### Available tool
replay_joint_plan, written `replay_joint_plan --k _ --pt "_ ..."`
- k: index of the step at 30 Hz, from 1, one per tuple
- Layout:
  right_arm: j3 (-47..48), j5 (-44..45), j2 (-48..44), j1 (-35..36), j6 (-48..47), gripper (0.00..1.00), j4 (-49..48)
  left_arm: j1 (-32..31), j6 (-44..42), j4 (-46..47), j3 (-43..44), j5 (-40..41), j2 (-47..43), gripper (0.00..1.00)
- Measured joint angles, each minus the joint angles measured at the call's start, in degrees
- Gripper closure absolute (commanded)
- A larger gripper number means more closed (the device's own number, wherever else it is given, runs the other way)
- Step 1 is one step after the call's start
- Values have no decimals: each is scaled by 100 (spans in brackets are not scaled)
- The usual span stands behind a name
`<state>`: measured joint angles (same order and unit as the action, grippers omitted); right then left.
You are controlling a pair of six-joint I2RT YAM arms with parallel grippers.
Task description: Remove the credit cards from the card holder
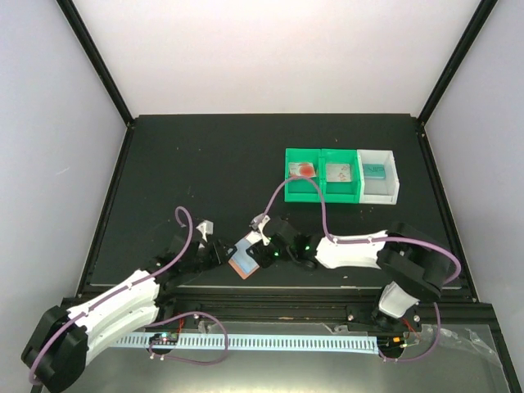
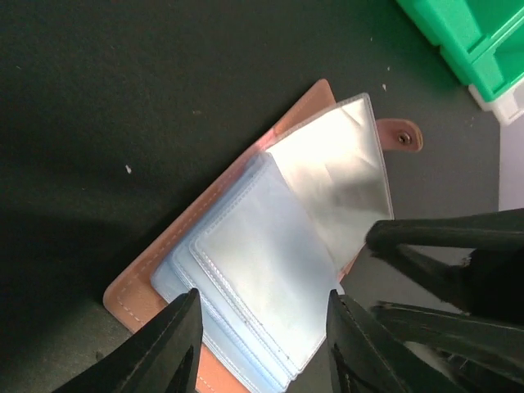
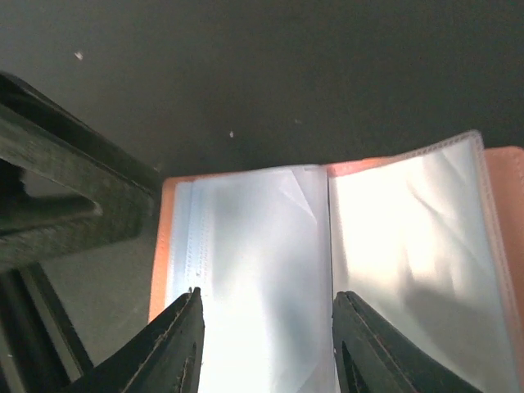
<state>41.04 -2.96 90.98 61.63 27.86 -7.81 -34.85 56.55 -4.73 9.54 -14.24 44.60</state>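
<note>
The card holder lies open on the black table near the front edge. It has a salmon-pink cover and pale blue clear sleeves. One sleeve is turned up toward the snap tab. The sleeves that show look blank. My left gripper hovers open over the sleeve stack from the left. My right gripper hovers open over it from the right, with its fingers close beside the left gripper. A whitish credit card with red marks lies in the left green bin.
Two green bins and a white bin stand in a row behind the holder. The middle bin holds a card and the white bin holds a teal card. A corner of a green bin shows in the left wrist view.
</note>
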Motion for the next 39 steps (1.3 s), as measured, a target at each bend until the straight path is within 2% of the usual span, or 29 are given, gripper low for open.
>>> replay_joint_plan --k 5,10,13,24,35,39 --pt "177 -55 417 0 -55 61 238 354 -50 0 -66 -254 -81 50" --pt "387 -68 780 0 26 87 468 422 -94 39 -68 -498 -68 49" --pt "407 -83 780 -2 181 98 483 433 -136 131 -68 -671 -28 48" --pt "118 -562 780 -2 979 98 -120 439 -181 678 -166 -981 459 44" --pt "-715 -1488 931 -199 2363 99 -1919 439 -240 826 -166 -887 726 42" --pt "-1008 -1694 1047 -323 2793 99 -2577 439 -282 704 -140 -850 669 35"
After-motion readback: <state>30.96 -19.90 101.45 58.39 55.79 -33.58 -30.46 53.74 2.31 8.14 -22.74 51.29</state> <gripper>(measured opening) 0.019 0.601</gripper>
